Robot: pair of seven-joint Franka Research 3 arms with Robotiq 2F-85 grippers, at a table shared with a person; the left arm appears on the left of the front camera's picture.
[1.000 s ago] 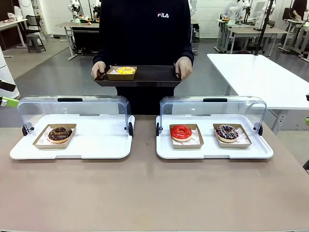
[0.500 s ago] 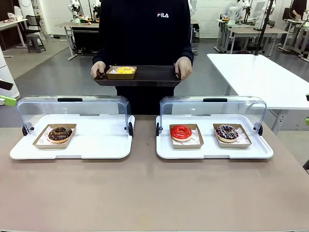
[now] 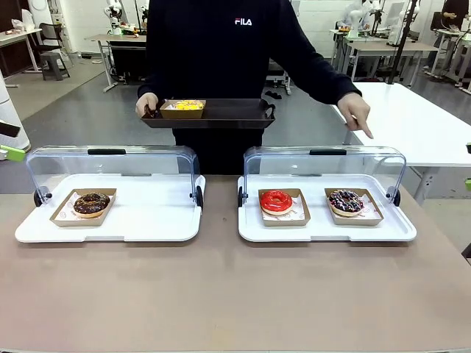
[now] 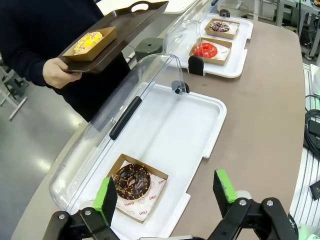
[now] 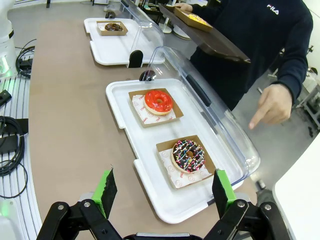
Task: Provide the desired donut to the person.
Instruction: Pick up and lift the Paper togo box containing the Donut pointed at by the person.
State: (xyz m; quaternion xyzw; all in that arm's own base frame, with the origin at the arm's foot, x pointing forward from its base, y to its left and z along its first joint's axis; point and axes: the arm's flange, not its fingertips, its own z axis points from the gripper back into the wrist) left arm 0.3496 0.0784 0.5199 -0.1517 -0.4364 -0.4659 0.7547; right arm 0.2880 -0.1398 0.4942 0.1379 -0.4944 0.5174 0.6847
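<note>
The person point(image 3: 221, 44) stands across the table and holds a dark tray point(image 3: 228, 114) in one hand. On that tray a yellow donut point(image 3: 182, 107) sits in a box. The other hand point(image 3: 358, 112) points a finger down over the right display case, above the sprinkled chocolate donut point(image 3: 345, 200) point(image 5: 188, 155). A red glazed donut point(image 3: 276, 200) point(image 5: 158, 101) lies beside it. A chocolate donut point(image 3: 91, 204) point(image 4: 132, 181) sits in the left case. My left gripper point(image 4: 165, 192) hangs open above the left case's near edge. My right gripper point(image 5: 164, 189) hangs open above the right case's near edge.
Both white display trays point(image 3: 169, 220) point(image 3: 316, 229) have their clear lids point(image 3: 110, 165) point(image 3: 324, 165) raised at the far side. The brown table point(image 3: 221, 294) spreads in front of them. A white table point(image 3: 401, 118) stands at the back right. Cables point(image 5: 12, 145) lie beside the table.
The person has let go of the tray's right handle and reached that hand out to the right, pointing down over the right case. The tray is held by one hand.
</note>
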